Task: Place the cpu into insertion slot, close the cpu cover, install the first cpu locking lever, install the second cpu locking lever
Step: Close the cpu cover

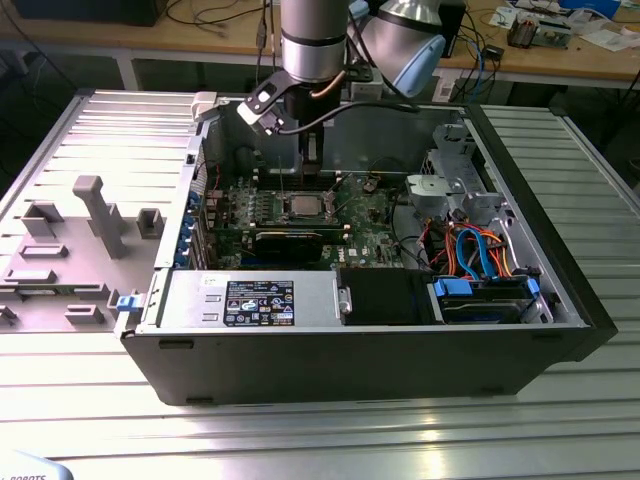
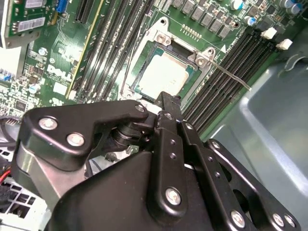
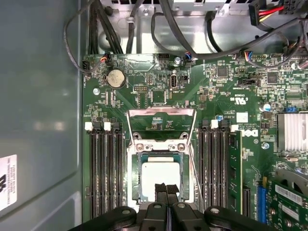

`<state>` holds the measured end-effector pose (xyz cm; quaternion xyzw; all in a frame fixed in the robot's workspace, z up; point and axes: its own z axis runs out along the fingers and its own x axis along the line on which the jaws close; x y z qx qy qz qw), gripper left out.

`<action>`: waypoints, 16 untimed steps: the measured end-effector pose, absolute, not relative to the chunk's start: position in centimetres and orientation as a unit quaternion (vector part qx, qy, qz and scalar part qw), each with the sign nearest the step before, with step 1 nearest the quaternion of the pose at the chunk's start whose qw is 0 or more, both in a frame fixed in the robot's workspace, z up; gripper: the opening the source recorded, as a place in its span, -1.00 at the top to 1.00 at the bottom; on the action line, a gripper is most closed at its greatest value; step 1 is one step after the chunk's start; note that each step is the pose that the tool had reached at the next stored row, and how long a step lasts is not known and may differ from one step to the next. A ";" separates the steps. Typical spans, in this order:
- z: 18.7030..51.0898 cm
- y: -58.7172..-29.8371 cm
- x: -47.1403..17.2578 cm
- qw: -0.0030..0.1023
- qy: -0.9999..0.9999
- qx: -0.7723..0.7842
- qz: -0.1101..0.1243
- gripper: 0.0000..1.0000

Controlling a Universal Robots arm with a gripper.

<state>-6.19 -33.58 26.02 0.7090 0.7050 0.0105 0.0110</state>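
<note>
Where the black computer case (image 1: 350, 360) lies open, its near wall and the grey power-supply box (image 1: 200, 290) hem the green motherboard (image 1: 370, 215). Further in, the silver-grey square cpu (image 3: 159, 173) sits in the dark-framed insertion slot (image 3: 136, 178), flanked by black memory slots (image 3: 103, 173). The black gripper (image 3: 166, 189) hovers over its edge, fingers (image 3: 160, 191) pressed together, gripping nothing. Beside the slot, the thin metal-frame cpu cover (image 3: 161, 113) stands raised.

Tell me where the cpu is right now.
In the first wrist view the cpu lies in the insertion slot, between the two banks of memory slots, with the gripper over one edge and the cpu cover open beside it.
</note>
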 end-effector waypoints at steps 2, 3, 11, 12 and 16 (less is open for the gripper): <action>26.3 -33.6 -6.2 0.011 0.705 0.709 0.011 0.79; 26.4 -33.6 -6.2 0.011 0.705 0.709 0.010 0.79; 27.5 -33.6 -6.2 0.011 0.705 0.709 0.010 0.79; 27.7 -33.6 -6.2 0.011 0.705 0.709 0.011 0.79; 28.4 -33.6 -6.2 0.011 0.705 0.709 0.010 0.79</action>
